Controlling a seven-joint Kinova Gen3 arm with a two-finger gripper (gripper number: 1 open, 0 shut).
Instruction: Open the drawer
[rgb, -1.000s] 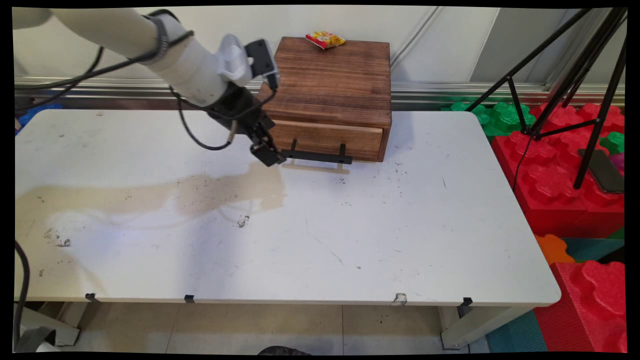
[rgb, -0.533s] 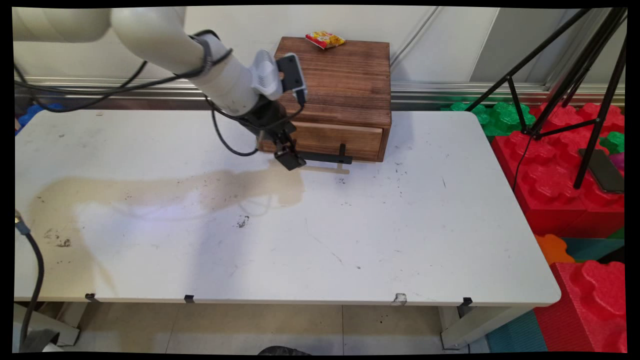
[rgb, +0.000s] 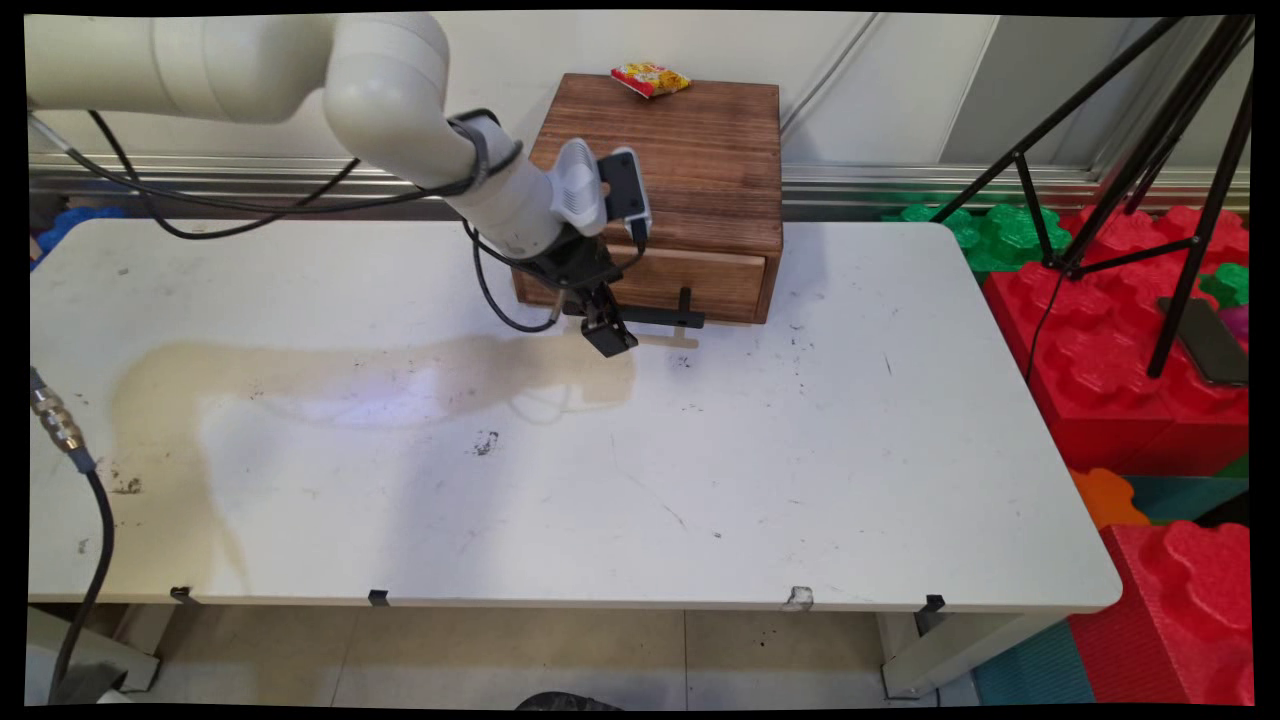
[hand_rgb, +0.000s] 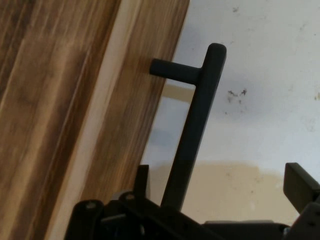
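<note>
A brown wooden drawer box (rgb: 670, 170) stands at the table's back, its drawer (rgb: 690, 280) shut. A black bar handle (rgb: 655, 317) sticks out from the drawer front. My gripper (rgb: 607, 335) is low at the handle's left end. In the hand view the gripper (hand_rgb: 221, 180) is open, and the handle bar (hand_rgb: 197, 125) runs up between the left finger (hand_rgb: 142, 177) and the right finger (hand_rgb: 300, 184), closer to the left one. The drawer front (hand_rgb: 135, 105) fills the left side of that view. Neither finger visibly presses on the bar.
A red and yellow snack packet (rgb: 650, 78) lies on top of the box at its back edge. The white table (rgb: 700, 480) carries the arm's tan shadow at the left. Red and green foam blocks (rgb: 1130, 380) and a black tripod (rgb: 1180, 150) stand off the table's right side.
The arm has swung to the right along the drawer front. The gripper went from just left of the handle to around the handle's left end.
</note>
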